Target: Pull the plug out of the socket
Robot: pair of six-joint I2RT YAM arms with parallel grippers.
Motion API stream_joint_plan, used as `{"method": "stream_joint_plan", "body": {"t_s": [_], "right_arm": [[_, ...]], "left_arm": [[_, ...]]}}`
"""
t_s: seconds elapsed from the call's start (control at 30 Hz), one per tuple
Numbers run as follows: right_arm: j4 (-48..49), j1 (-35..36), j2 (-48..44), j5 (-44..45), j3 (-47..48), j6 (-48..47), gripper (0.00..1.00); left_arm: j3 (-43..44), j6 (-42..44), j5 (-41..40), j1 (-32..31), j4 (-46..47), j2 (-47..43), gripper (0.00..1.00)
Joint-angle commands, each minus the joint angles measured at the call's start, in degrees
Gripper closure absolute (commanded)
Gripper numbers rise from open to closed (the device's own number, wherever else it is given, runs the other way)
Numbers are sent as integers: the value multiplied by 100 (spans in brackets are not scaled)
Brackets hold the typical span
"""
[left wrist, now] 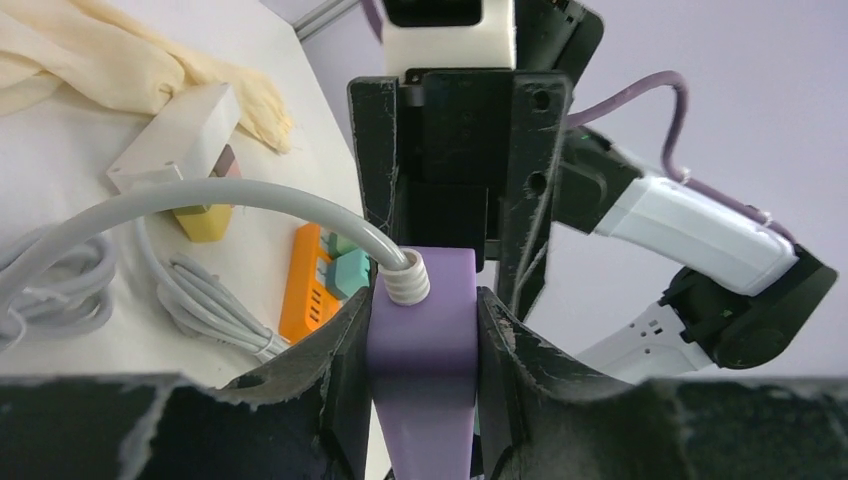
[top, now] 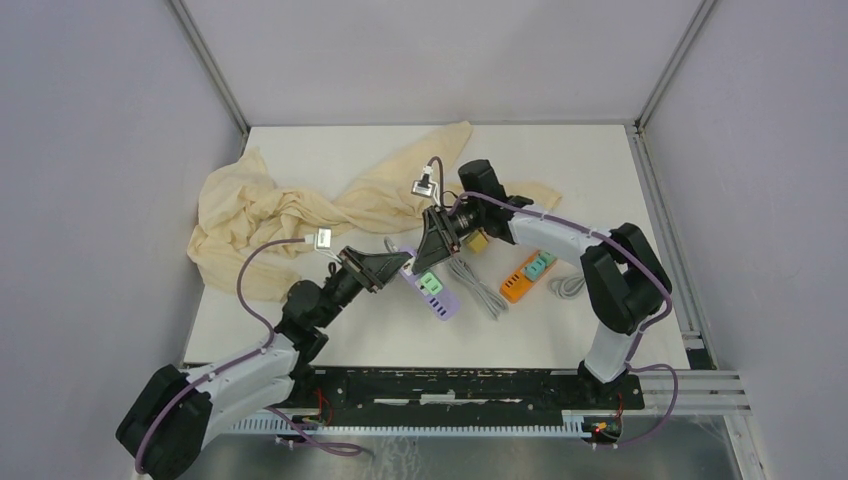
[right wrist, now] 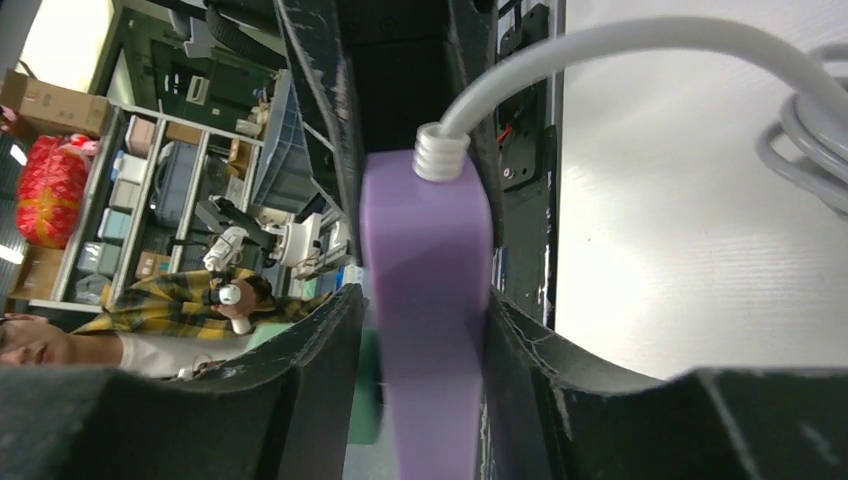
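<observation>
Probably a robotics lab: a white desk [top: 600, 170] inside grey panel walls [top: 100, 150], with stocked storage shelves [right wrist: 130, 200] blurred beyond it

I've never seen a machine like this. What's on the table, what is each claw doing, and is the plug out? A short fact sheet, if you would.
table: white; holds cloth, purple strip, orange strip, grey cable
left claw: shut on the purple strip at its cable end
right claw: opening around that same end, facing the left claw
green plug: sits on the purple strip, apparently not yet pulled out
</observation>
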Motion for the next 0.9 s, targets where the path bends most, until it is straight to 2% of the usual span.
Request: {"method": "stream_joint_plan", "body": {"t_s": [0.0,0.03,0.1,0.2,0.4,0.57,0.73,0.87], "right_arm": [[-2126,-69,-75,202,874,-1870,38],[-2713,-178,-73,378,1052,-2300,29],[-3615,-428,-127,822,1306,-2945,17],[-3850,-821,-360,1251,1334,-3245,10],[-4197,-905,-1000,2198,1273,-3990,9],[-3845,-495,-1533,3079,884,-4152,9],[-3414,129,-1531,4202,659,-3906,9],[-3360,492,-1212,4916,653,-3772,10]], "left_arm": [[47,-2,-356,22,101,-421,97],[-1,-24,-450,26,-42,-499,97],[-101,-89,-818,35,-527,-895,97],[-198,-184,-1280,37,-1252,-1401,97],[67,-524,-2267,37,-3312,-2058,97],[899,-891,-2816,27,-4859,-1666,97],[1541,-1126,-2691,20,-5352,-633,97],[1646,-1194,-2679,-15,-5267,-357,97]]}}
